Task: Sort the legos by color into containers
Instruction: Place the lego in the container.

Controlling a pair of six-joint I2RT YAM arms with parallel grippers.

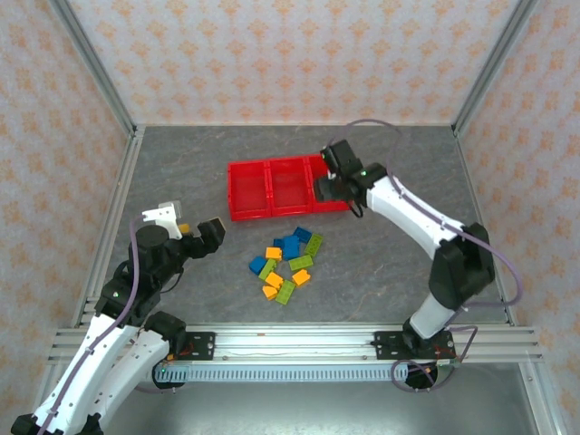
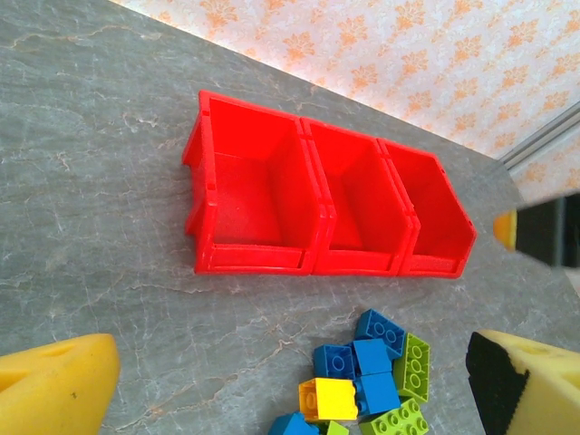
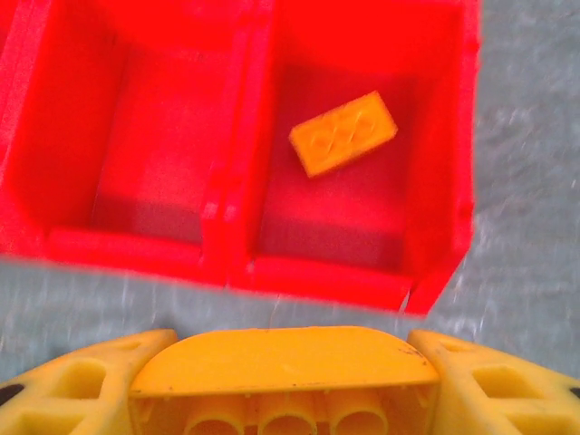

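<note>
Right wrist view showed our right gripper (image 3: 290,399) clamped on an orange brick (image 3: 288,358) by opposite sides, above the containers (image 3: 335,281). Another orange lego (image 3: 343,133) lay in the end one. We judged the bricks light, rigid and slick, best pinched on flat sides. Our left gripper (image 1: 190,227) gaped wide and empty near the loose legos (image 1: 285,263).

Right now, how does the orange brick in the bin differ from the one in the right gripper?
The loose brick lies in the bin, studs up; the held brick is clamped in the right gripper, underside showing. The loose brick lies askew; the held brick sits level. Both are orange.
</note>
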